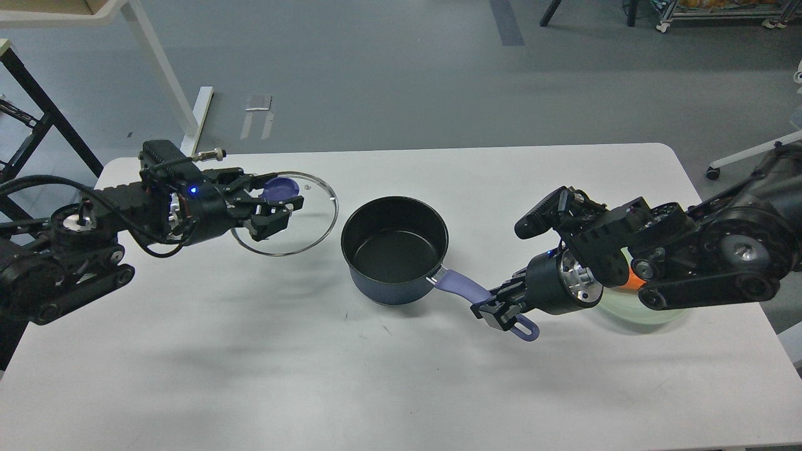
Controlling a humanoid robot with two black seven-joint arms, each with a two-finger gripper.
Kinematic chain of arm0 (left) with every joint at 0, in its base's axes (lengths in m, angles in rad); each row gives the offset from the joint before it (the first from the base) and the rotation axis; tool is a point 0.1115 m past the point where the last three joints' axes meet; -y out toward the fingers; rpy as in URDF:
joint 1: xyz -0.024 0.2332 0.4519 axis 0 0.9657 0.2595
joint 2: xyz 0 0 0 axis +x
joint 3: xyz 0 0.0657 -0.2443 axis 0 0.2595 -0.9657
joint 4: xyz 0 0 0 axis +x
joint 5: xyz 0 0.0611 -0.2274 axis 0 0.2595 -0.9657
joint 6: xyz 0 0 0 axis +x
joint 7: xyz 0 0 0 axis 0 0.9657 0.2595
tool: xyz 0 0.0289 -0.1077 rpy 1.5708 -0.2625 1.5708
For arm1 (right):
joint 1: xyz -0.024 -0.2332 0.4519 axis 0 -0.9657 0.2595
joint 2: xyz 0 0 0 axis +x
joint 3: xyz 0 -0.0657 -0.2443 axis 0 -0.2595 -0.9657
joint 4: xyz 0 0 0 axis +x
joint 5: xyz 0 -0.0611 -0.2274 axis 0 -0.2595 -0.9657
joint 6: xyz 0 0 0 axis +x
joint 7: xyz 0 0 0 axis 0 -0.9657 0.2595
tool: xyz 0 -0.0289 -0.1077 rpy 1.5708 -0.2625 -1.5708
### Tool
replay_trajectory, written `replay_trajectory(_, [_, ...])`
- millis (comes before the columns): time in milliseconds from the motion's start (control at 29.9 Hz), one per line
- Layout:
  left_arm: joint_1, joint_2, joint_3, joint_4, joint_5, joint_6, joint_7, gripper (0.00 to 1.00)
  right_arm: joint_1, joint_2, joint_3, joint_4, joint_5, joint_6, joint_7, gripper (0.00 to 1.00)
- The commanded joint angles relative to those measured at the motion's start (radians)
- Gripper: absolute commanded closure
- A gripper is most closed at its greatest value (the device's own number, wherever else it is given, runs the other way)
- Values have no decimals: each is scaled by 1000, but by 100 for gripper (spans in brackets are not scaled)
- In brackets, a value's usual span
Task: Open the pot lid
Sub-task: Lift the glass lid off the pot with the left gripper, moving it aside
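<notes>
While our right gripper (499, 311) pinches the pot (395, 250) by its handle, the lid (294, 216) (brittle, slick glass) seems already off, our left gripper (276, 207) closed about its knob (279, 186), the safest hold.

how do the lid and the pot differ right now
The lid is clear glass and flat; the pot is dark, deep and open. The left gripper is at the lid's knob, while the right gripper clamps the pot's handle. Both are round with lavender parts.
</notes>
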Motion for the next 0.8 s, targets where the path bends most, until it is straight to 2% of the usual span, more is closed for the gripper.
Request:
replay_trajectory(0, [60,8,0,81,-2,10,-21,58,-1,0,0,0,0,0,0,76])
replay_trajectory(100, [106,2,0,170,-2,43,-47,58,-1,-1,0,0,0,0,0,76])
replay_trajectory(268, [135,3,0,218,-2,57,-79,58,-1,-11,0,1,0,0,0,76])
replay_trajectory(636, [182,-1,0,219,-6,59,-79,55,-1,-12,0,5,0,0,0,76])
replay_trajectory(703, [181,-1,0,219,-8,59,-79,49,-1,-12,2,5,-2,0,0,75])
replay_trajectory(770, [179,0,-2,219,-9,59,-79,30,1,-12,3,5,0,0,0,72])
